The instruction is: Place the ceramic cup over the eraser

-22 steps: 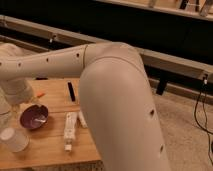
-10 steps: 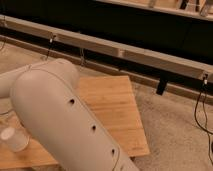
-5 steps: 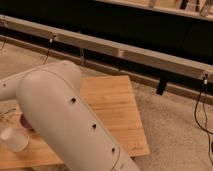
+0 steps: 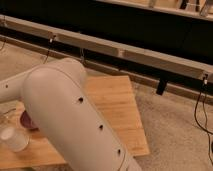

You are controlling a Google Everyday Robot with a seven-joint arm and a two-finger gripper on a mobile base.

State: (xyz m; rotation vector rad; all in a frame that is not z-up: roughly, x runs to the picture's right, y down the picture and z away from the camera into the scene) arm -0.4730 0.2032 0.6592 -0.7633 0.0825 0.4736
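Note:
The ceramic cup (image 4: 14,139), small, white and without a handle, stands upright on the wooden table (image 4: 115,100) near its front left corner. My big white arm (image 4: 65,115) rises from the bottom of the view, bends above the table and runs out past the left edge. The gripper is beyond that edge or behind the arm and does not show. The eraser is hidden behind the arm.
A sliver of the dark purple bowl (image 4: 26,121) shows just behind the cup, beside the arm. A long dark bench with a pale rail (image 4: 150,57) runs behind the table. Cables (image 4: 202,107) hang at the right over speckled floor.
The arm has swung left across the table and now covers the items lying in its middle. In the last second it only edged slightly right. The cup has not moved.

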